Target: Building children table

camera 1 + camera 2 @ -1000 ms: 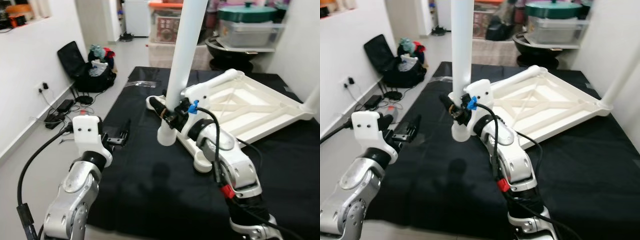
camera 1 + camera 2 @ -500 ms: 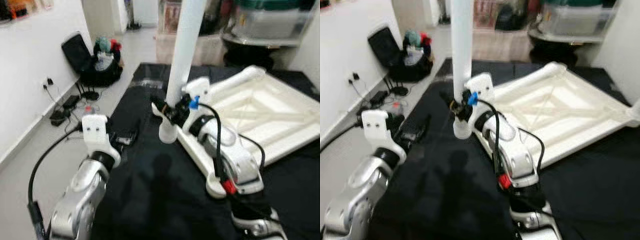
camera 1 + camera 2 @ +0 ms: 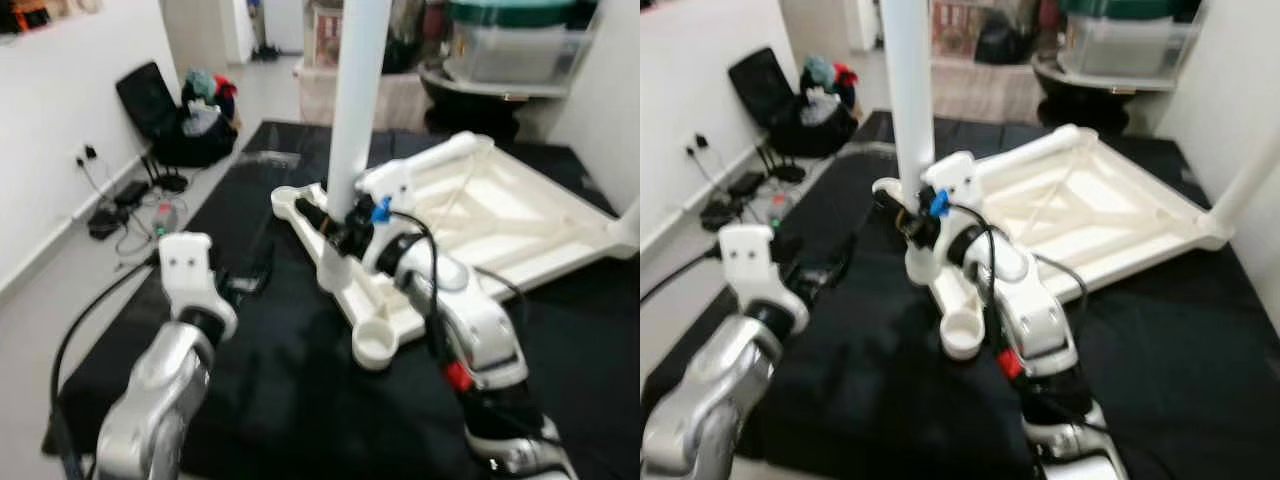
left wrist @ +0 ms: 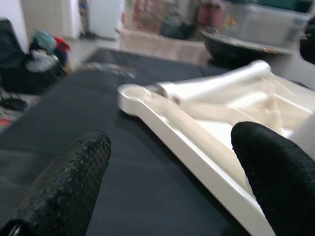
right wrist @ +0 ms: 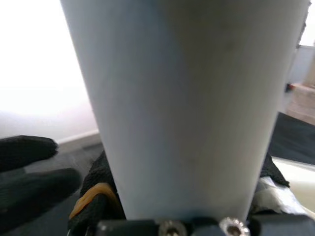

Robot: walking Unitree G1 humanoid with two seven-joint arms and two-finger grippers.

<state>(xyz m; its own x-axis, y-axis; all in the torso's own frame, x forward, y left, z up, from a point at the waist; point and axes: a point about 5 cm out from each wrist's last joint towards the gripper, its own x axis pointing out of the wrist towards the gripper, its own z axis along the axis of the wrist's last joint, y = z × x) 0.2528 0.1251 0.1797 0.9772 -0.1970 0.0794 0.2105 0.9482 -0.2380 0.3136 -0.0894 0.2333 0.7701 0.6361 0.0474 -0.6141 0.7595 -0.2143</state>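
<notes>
The white table top (image 3: 500,205) lies upside down on a black mat (image 3: 270,400). A white table leg (image 3: 357,90) is held upright with its foot in the air, clear of the frame's near-left rail, between a corner (image 3: 290,200) and an empty round socket (image 3: 375,342). My right gripper (image 3: 338,222) is shut on the leg just above its foot; in the right wrist view the leg (image 5: 182,98) stands right against the camera. My left gripper (image 4: 167,177) hovers open over the mat left of the frame, nothing between its fingers (image 4: 64,182). A second leg (image 3: 1245,180) rises at the frame's far right corner.
A black bag of clothes (image 3: 175,110) and cables with a power strip (image 3: 110,215) lie on the floor by the left wall. Storage boxes and a dark basin (image 3: 500,60) stand behind the mat. The mat's left edge (image 3: 130,300) borders bare floor.
The camera has shifted, so the whole scene sits slightly differently. My right gripper stays shut on the upright leg, and the left gripper stays open over the mat.
</notes>
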